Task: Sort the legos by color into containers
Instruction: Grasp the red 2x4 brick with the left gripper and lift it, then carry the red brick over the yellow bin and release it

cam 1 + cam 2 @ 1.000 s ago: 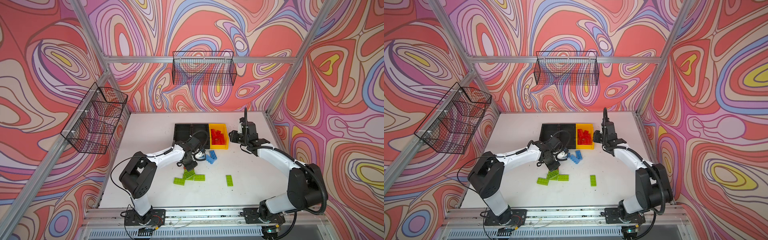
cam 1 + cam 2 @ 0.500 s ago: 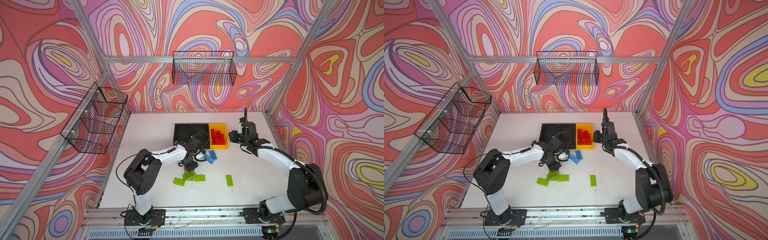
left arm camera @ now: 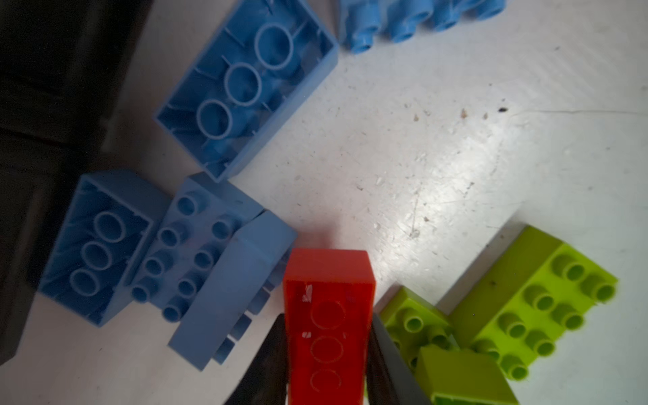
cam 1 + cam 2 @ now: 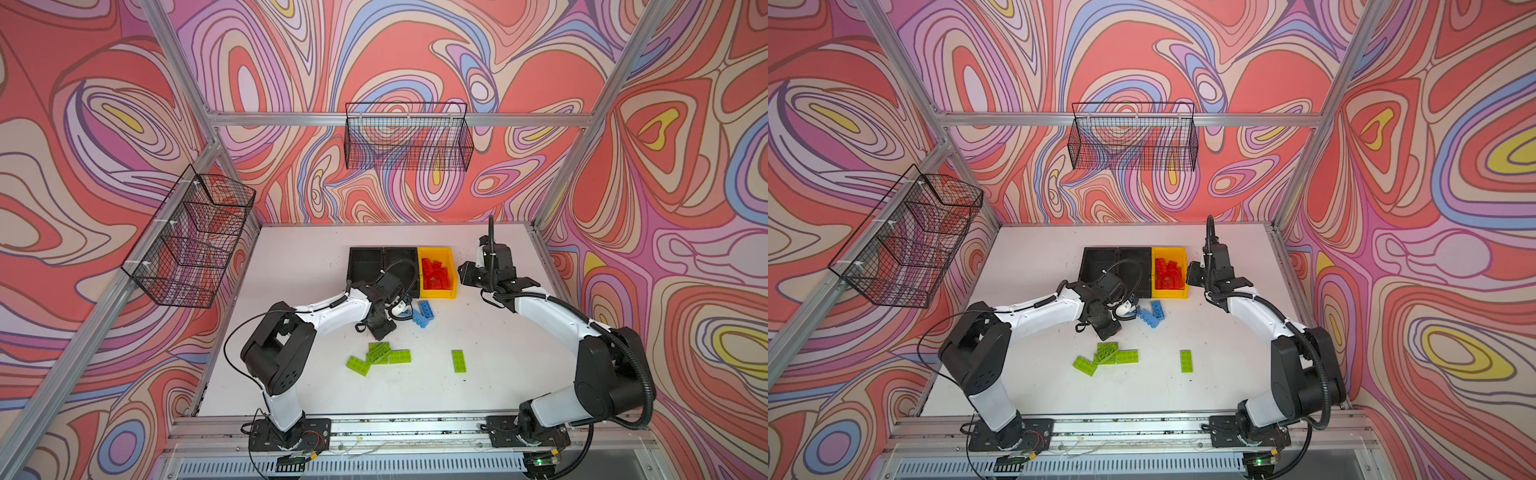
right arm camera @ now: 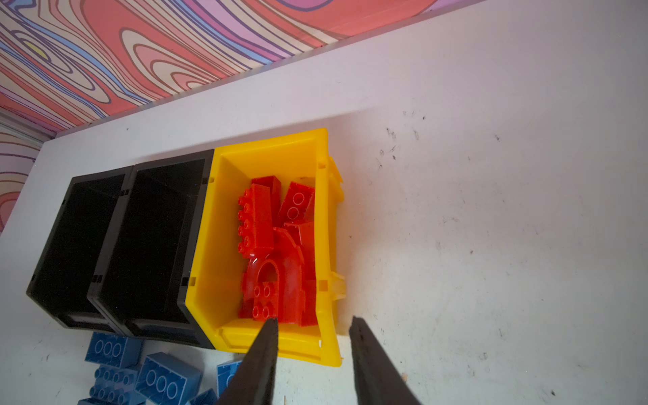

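The left gripper (image 3: 326, 317) has narrowed its jaws and now clamps a red brick (image 3: 328, 280) by its long sides, low over the table (image 3: 438, 157) between the blue bricks (image 3: 245, 80) and the lime green bricks (image 3: 547, 298). This stray likely belongs in the yellow bin (image 5: 224, 210) with the other red legos (image 5: 277, 245); the black bins (image 5: 168, 162) hold nothing. The right gripper (image 5: 313, 319) hangs open and empty beside the yellow bin.

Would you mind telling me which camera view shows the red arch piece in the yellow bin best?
The right wrist view: the red arch piece lies close up in the yellow bin, its curved opening and studs clear. In both top views it is small and lacks detail. The left wrist view does not show it.
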`<move>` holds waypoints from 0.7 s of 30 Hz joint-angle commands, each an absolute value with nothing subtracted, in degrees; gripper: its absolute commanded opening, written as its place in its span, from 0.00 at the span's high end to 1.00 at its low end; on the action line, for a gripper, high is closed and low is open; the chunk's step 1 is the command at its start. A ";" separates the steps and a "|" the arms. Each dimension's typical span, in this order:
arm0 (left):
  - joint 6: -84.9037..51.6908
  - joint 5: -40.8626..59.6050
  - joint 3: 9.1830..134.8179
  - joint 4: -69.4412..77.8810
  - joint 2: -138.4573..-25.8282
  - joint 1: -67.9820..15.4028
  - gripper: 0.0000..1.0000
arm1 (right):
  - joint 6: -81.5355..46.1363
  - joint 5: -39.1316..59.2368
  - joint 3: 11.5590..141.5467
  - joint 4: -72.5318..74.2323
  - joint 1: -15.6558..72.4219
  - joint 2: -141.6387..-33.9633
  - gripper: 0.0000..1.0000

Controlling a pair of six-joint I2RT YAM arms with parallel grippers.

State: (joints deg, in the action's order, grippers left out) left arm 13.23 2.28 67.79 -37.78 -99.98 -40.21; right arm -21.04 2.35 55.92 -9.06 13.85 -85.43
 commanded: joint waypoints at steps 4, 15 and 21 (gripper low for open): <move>10.37 2.67 77.51 -39.46 -94.33 -40.43 0.66 | -20.92 1.08 57.26 -10.61 13.63 -85.85 0.63; -2.82 8.62 106.46 -32.46 -110.22 -40.78 0.63 | -22.35 0.32 56.56 -9.87 13.62 -84.09 0.63; -10.02 6.34 121.46 -31.82 -124.24 -41.66 0.63 | -22.12 -2.55 56.05 -10.52 13.54 -80.16 0.63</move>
State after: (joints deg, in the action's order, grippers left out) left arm -4.25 6.79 117.27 -31.20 -119.46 -41.21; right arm -21.96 -0.16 56.03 -10.02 13.85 -83.33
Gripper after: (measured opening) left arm 0.369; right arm 0.374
